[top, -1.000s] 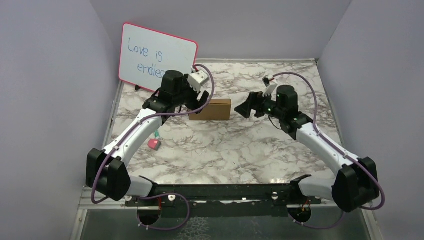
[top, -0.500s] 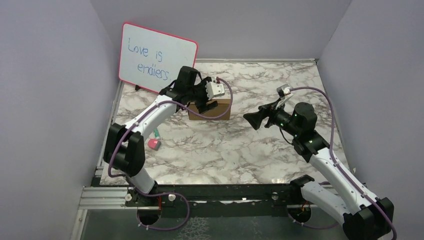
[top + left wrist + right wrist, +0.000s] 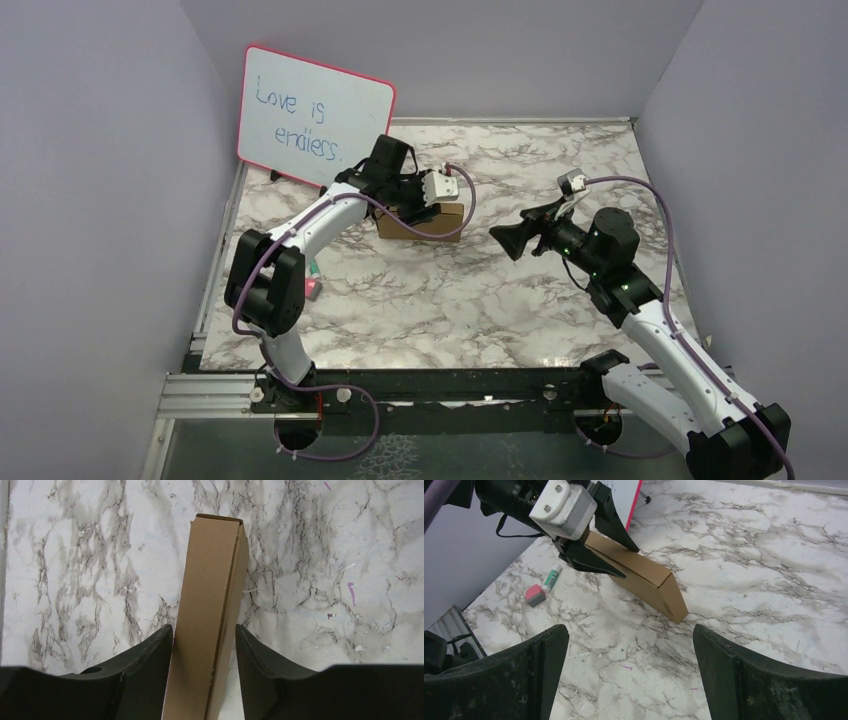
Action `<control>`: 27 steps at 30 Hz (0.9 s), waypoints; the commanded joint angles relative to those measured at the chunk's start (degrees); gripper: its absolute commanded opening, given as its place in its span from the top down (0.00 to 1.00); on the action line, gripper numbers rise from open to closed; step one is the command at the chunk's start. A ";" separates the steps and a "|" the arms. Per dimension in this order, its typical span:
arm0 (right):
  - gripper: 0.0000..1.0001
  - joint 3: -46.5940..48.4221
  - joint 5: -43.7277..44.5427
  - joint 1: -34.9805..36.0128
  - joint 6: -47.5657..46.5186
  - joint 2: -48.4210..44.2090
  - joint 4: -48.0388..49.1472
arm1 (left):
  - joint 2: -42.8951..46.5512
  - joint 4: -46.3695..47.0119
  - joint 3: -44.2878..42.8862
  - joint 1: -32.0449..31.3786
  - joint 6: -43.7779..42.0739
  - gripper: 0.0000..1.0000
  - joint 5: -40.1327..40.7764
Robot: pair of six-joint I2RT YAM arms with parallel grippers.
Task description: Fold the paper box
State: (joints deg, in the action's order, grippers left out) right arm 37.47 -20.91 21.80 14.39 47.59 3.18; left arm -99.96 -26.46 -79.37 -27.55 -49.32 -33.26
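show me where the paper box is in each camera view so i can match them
top external: paper box left of centre, toward the far side, partly under the left hand.
left wrist: paper box dead centre, rising from the bottom edge between the fingers.
right wrist: paper box upper middle, lying diagonally.
shared landmark: the left hand closed across the box.

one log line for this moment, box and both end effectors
paper box: closed, upright on its long narrow side | left end effector: astride box, grip unclear | right end effector: open, empty, clear of box
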 commanded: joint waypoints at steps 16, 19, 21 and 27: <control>0.00 -0.71 0.37 0.30 -0.82 -1.62 -0.30 | 8.13 17.28 12.80 -9.43 1.81 0.77 20.89; 0.00 -0.97 0.37 0.27 -0.60 -1.92 -0.03 | 10.19 25.49 18.96 -11.87 2.93 0.77 27.21; 0.00 -1.01 0.58 0.29 -0.32 -1.95 0.06 | 10.90 30.85 22.65 -13.65 3.21 0.77 31.05; 0.00 -1.48 1.62 0.26 -0.03 -2.70 0.31 | 11.22 42.81 30.99 -18.11 3.64 0.68 39.76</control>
State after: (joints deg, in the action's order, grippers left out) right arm 36.84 -20.80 21.80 13.96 46.37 2.92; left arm -89.65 4.86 -53.23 -43.22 -47.29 -2.72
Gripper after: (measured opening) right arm 0.997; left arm 0.375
